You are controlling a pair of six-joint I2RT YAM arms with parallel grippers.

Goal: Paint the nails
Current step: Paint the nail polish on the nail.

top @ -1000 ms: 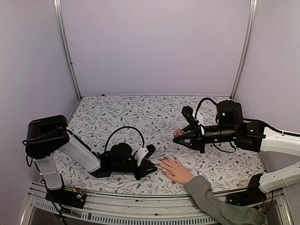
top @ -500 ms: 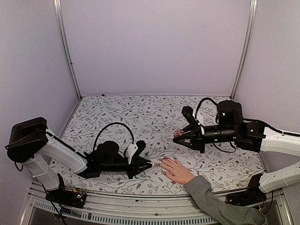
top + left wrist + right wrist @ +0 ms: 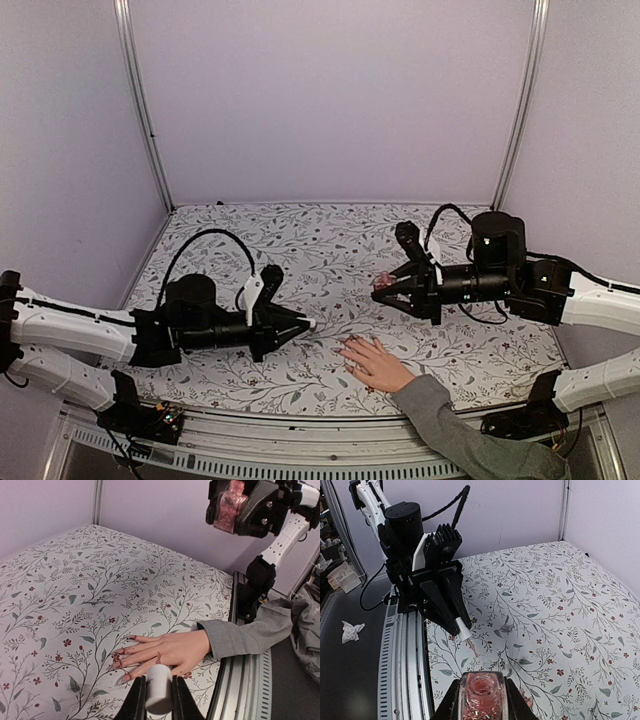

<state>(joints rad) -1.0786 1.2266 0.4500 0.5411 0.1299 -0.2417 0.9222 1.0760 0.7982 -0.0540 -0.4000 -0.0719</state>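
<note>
at my right wrist, the right gripper [image 3: 385, 290] clamps an open bottle [image 3: 482, 707] of pink glitter polish [image 3: 482, 687]; beyond, my left gripper [image 3: 455, 625] pinches a white brush [image 3: 463, 631], held well above the table. the hand [image 3: 372, 362] lies flat on the table [image 3: 250, 240], nails [image 3: 118, 664] toward that brush.

A robotics lab cell, not a home: plain lilac wall panels [image 3: 330, 100] and aluminium posts [image 3: 143, 110] box in a table [image 3: 300, 235] under floral cloth. Two robot arms [image 3: 70, 325] are bolted at a slotted metal rail [image 3: 300, 440] — loose cables [image 3: 205, 232], a bare circuit board [image 3: 165, 415].
</note>
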